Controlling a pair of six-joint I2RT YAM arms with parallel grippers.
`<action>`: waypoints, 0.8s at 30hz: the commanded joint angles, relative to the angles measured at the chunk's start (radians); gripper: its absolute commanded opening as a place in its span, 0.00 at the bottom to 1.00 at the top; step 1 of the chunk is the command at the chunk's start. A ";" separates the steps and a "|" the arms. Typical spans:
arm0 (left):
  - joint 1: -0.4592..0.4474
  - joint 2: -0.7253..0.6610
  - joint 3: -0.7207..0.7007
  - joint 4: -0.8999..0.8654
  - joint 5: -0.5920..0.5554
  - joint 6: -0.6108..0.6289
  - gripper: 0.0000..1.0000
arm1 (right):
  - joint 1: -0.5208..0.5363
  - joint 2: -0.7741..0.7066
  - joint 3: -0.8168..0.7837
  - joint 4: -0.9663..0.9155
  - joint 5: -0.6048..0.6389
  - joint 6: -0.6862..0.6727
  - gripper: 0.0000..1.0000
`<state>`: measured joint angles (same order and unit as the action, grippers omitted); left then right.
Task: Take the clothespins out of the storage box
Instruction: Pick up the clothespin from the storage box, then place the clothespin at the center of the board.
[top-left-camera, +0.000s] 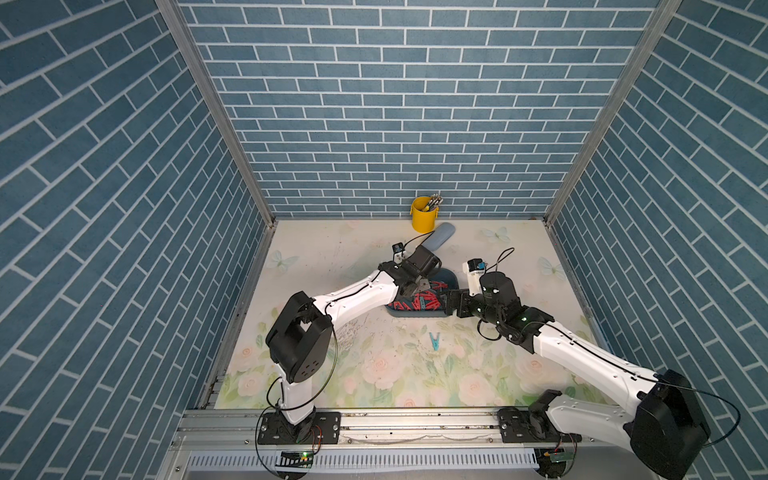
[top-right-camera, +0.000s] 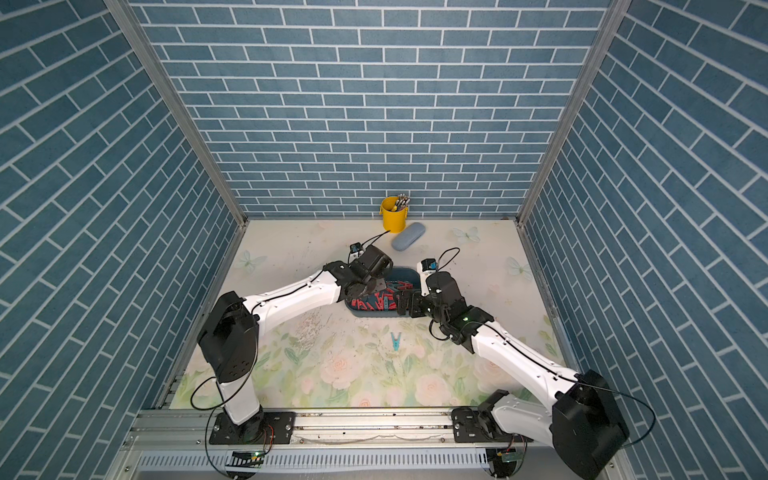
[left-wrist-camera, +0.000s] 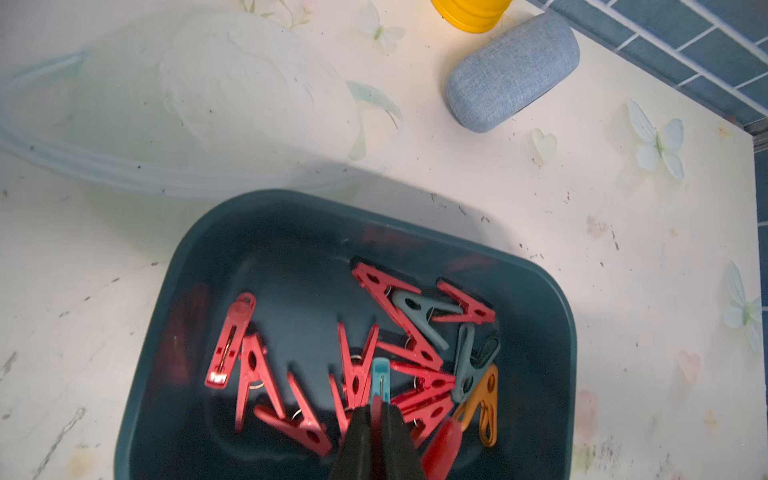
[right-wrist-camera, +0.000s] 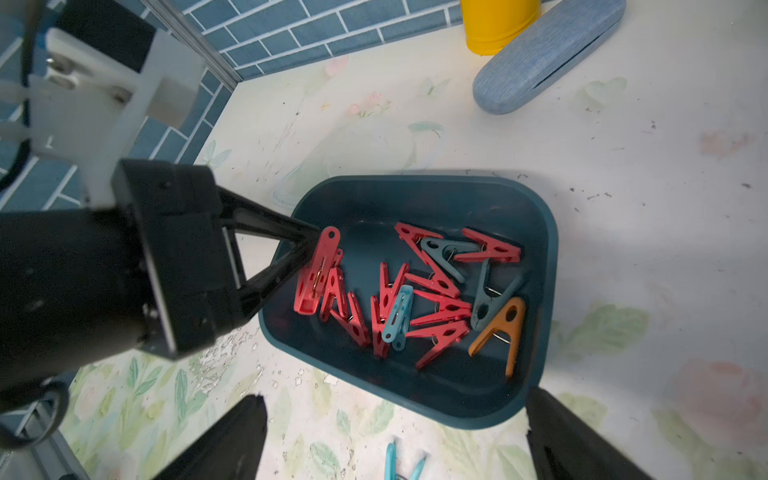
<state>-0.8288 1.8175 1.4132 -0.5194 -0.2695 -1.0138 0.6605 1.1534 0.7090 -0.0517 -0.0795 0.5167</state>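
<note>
Storage box (top-left-camera: 415, 314) sits centre of frame in both top views, a bit below the middle, on the floral surface (top-left-camera: 374, 374). It is dark teal with an open top. Clothespins (left-wrist-camera: 399, 316) are piled loose inside: mostly red, a few grey-teal, one light blue clothespin (left-wrist-camera: 380, 380), one orange clothespin (left-wrist-camera: 484, 405) next to the box wall.

Left hand (left-wrist-camera: 376, 409) is over the pile inside the box. In a top view the left hand (top-right-camera: 372, 286) comes in from the left of the frame. Its fingers (left-wrist-camera: 353, 449) are pressed together with a thin strip of a red clothespin (left-wrist-camera: 376, 415) caught between them, so it is clenched on that clip. How much of the clip is pinched, can't tell. The light blue clothespin lies just ahead of the fingertips.

Right hand (right-wrist-camera: 397, 395) is spread wide with nothing in it. In a top view the right hand (top-left-camera: 451, 307) is at the right end of the box. The right wrist view shows its two fingers (right-wrist-camera: 232, 440) well apart, with the box's near end between them. They don't touch the box.

One teal clothespin (top-left-camera: 434, 341) lies out on the surface, lower centre of frame, below the box and apart from it.

Yellow bucket (top-left-camera: 424, 216) holding pens (top-left-camera: 435, 200) stands above the box in frame, against the back wall. Light blue case (top-right-camera: 408, 242) lies just beside the bucket, to its lower right.
</note>
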 joint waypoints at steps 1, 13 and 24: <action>-0.052 -0.067 -0.083 -0.027 -0.041 -0.070 0.10 | -0.002 -0.033 -0.021 0.033 -0.049 -0.007 0.99; -0.245 -0.231 -0.341 0.025 -0.099 -0.272 0.10 | -0.002 -0.102 -0.111 0.053 -0.087 0.043 0.99; -0.288 -0.151 -0.402 0.082 -0.095 -0.291 0.10 | -0.002 -0.168 -0.137 0.006 -0.056 0.055 0.99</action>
<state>-1.1076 1.6325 1.0222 -0.4477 -0.3477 -1.2980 0.6605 1.0077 0.5858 -0.0284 -0.1478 0.5529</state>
